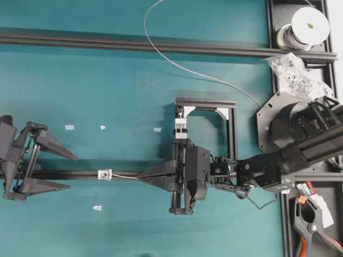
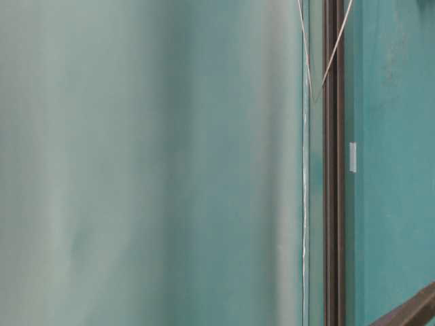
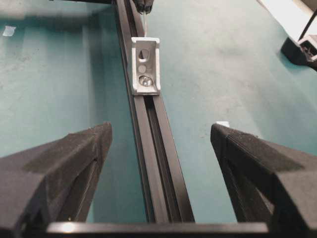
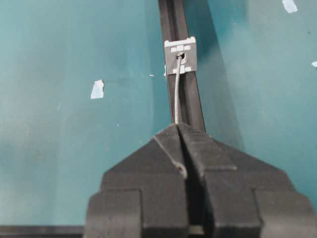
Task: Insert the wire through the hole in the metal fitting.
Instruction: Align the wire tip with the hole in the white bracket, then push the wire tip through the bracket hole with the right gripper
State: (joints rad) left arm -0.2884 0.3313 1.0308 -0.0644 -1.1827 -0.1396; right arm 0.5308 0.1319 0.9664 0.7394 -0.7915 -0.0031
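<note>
The metal fitting (image 1: pixel 104 174), a small silver bracket, sits on the black rail (image 1: pixel 59 174). My right gripper (image 1: pixel 140 178) is shut on the wire (image 4: pixel 177 94) just right of the fitting. The short free end runs straight to the hole (image 4: pixel 179 56) in the fitting (image 4: pixel 180 54), and its tip meets the opening. My right gripper (image 4: pixel 178 126) shows no gap between its jaws. My left gripper (image 1: pixel 72 172) stands wide open left of the fitting, one finger on each side of the rail. In the left wrist view the fitting (image 3: pixel 145 67) lies ahead of the left gripper (image 3: pixel 161 129), and no wire shows on its near face.
The rest of the wire (image 1: pixel 214 79) loops back to a white spool (image 1: pixel 308 25) at the top right. A white-and-black block (image 1: pixel 180 130) stands in a black frame (image 1: pixel 206 103) behind the right gripper. A bag of parts (image 1: pixel 295 72) and a clamp (image 1: pixel 311 225) lie at the right. Tape scraps (image 1: pixel 69 127) dot the mat.
</note>
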